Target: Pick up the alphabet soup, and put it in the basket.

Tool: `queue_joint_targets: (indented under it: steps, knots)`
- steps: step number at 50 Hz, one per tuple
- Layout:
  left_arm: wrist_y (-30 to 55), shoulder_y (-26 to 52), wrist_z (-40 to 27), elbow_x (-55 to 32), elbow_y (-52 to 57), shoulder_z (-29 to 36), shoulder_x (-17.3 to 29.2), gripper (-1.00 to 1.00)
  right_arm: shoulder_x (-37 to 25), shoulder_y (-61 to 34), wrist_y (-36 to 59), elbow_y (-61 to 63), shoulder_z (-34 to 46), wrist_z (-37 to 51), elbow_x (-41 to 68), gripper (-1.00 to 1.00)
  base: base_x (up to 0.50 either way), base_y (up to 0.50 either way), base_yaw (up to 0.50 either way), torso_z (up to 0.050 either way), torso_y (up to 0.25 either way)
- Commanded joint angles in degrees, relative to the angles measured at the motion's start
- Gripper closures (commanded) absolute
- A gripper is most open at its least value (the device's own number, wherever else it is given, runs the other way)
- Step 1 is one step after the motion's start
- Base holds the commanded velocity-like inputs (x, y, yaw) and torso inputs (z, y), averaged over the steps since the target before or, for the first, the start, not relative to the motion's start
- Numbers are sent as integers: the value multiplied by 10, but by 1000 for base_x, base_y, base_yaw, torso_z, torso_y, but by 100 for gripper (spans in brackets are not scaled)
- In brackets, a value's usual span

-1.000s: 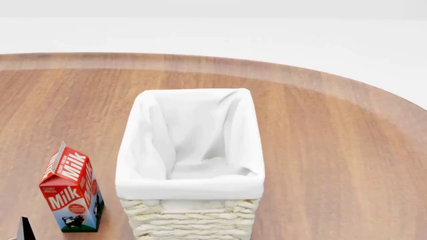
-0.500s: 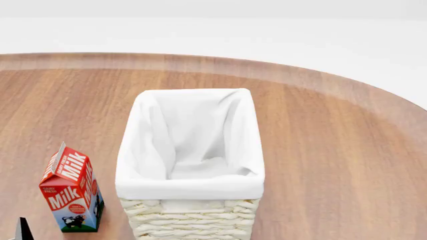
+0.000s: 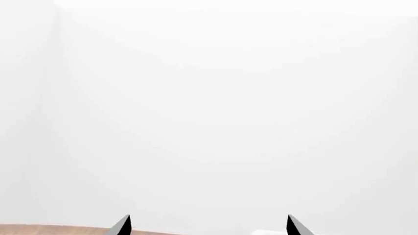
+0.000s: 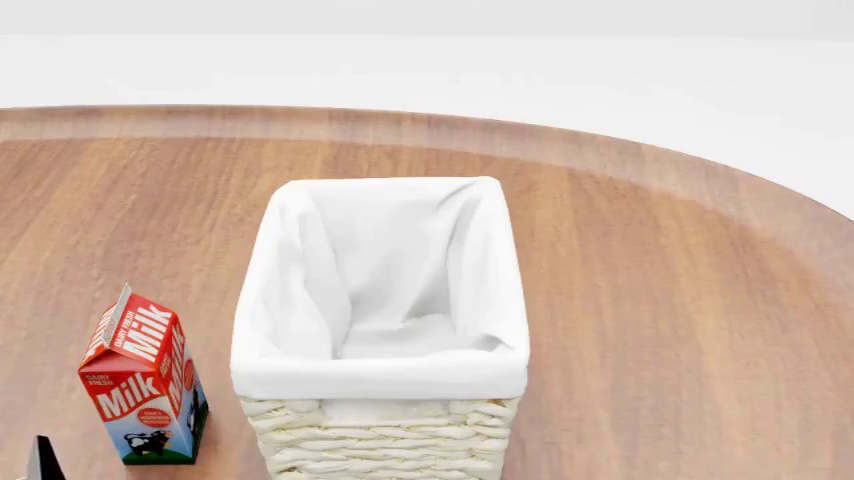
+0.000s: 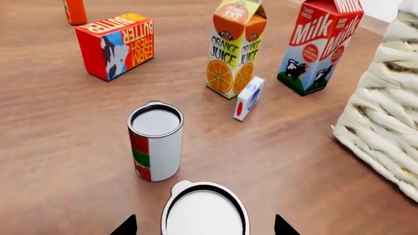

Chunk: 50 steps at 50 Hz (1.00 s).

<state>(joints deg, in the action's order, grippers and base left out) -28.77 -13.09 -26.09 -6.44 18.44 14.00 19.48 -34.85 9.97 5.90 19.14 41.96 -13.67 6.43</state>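
Wooden surface [image 4: 694, 330] carries the basket [image 4: 380, 300] at its centre, its mouth upward to receive. Beside the basket stands a milk carton [image 4: 140, 380]. Directly under the right gripper [image 5: 205, 226], the alphabet soup [image 5: 205, 211] stands upright between spread fingers, ungrasped. Left gripper [image 3: 207, 226] faces a blank wall, fingers spread.

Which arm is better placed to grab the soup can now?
Right. Its gripper hangs open directly over a can's pale top, probably the soup; the label is hidden. The left gripper faces blank white.
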Motion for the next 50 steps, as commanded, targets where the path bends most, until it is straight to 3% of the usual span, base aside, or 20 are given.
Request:
queue_joint_targets:
  steps: [1,50]
  knots:
    - [-2,-1,-2,0,0,1,2,-100,13,-12,6,-22,11,0,-12,-100,0,0,0,0,0]
    - [-1,3,-9,-1,-1,7,7,-100,39,-45,37,-57,34,-7,-26,-100,0,0,0,0,0]
